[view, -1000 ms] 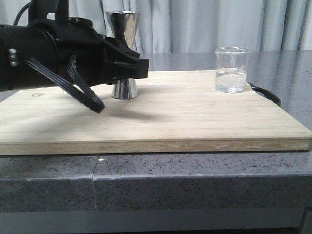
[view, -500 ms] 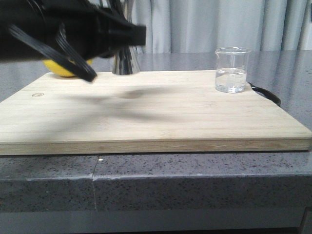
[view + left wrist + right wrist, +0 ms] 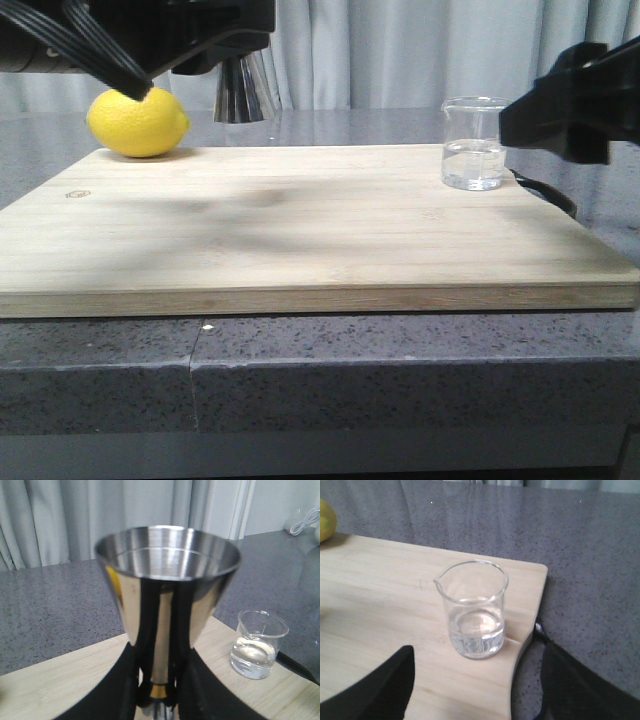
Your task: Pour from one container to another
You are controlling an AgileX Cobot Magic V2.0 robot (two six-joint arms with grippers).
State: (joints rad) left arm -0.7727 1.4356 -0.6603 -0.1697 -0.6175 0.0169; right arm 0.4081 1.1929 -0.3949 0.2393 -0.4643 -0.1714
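Observation:
The steel jigger (image 3: 243, 90) hangs lifted above the board's back left, only its lower cone showing under my left gripper (image 3: 235, 40). In the left wrist view the jigger (image 3: 167, 580) stands upright, its gold waist band clamped between the black fingers (image 3: 125, 685); the left gripper (image 3: 159, 692) is shut on it. The glass beaker (image 3: 476, 143) with clear liquid stands on the board's back right. My right gripper (image 3: 545, 115) is beside it, to its right. Seen from the right wrist, the beaker (image 3: 474, 609) lies ahead of the open right gripper (image 3: 477, 690), untouched.
A yellow lemon (image 3: 138, 122) rests on the back left of the wooden board (image 3: 300, 240). The board lies on a grey stone counter (image 3: 300, 370). A black handle (image 3: 548, 192) sticks out at the board's right edge. Curtains hang behind.
My left gripper has lifted the jigger off the board and up, uncovering the lemon. The right gripper has come into view beside the beaker.

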